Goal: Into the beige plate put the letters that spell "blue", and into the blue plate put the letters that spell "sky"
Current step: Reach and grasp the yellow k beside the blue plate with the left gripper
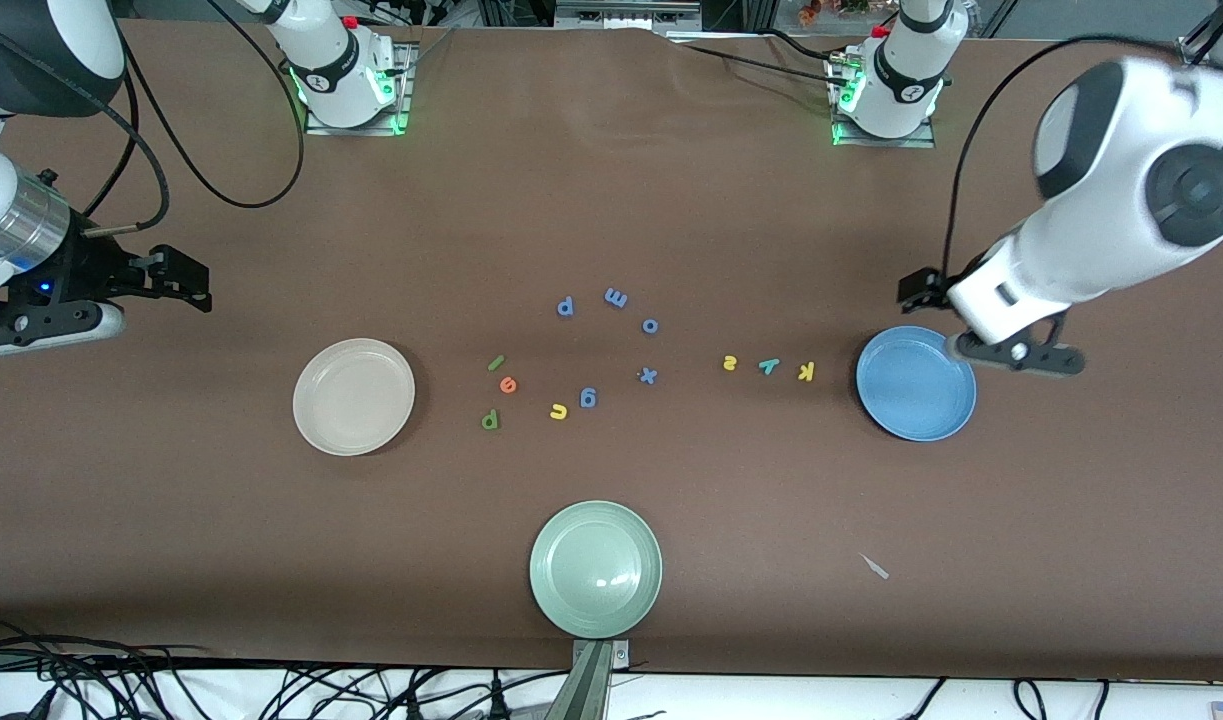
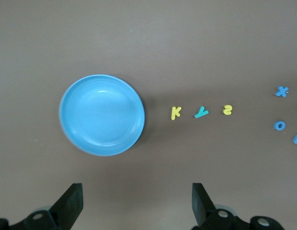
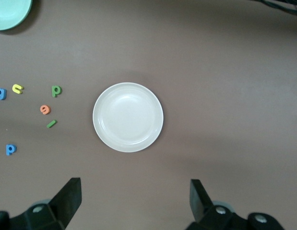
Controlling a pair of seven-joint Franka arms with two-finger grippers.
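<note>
My left claw [image 2: 135, 203] hangs over the brown table [image 1: 671, 180], up by the blue plate [image 1: 916, 385]. Its two fingers [image 2: 70, 203] are wide apart, with nothing between them. My right claw [image 3: 134, 203] hangs over the table at the other end, near the beige plate [image 1: 353, 396]. Its fingers [image 3: 69, 199] are wide apart too, and they hold nothing.

Both plates have nothing in them. The beige plate sits toward my right arm's end. The blue plate sits toward my left arm's end.

All the letters lie flat on the table between those two plates. Near the blue plate there is a row of three: the yellow k [image 1: 807, 371] is closest to the plate, then the teal y [image 1: 768, 366], then the yellow s [image 1: 730, 363].

Closer to the beige plate I see the green l [image 1: 495, 363], the orange e [image 1: 508, 385], the green p [image 1: 490, 420] and the yellow u [image 1: 558, 410]. They lie in a loose bunch, not touching.

The blue letters lie in the middle: p [image 1: 565, 306], m [image 1: 616, 297], o [image 1: 650, 325], x [image 1: 648, 376] and g [image 1: 588, 398]. The g is just beside the u.

A green plate [image 1: 596, 568] sits nearest the front camera, with nothing in it.
</note>
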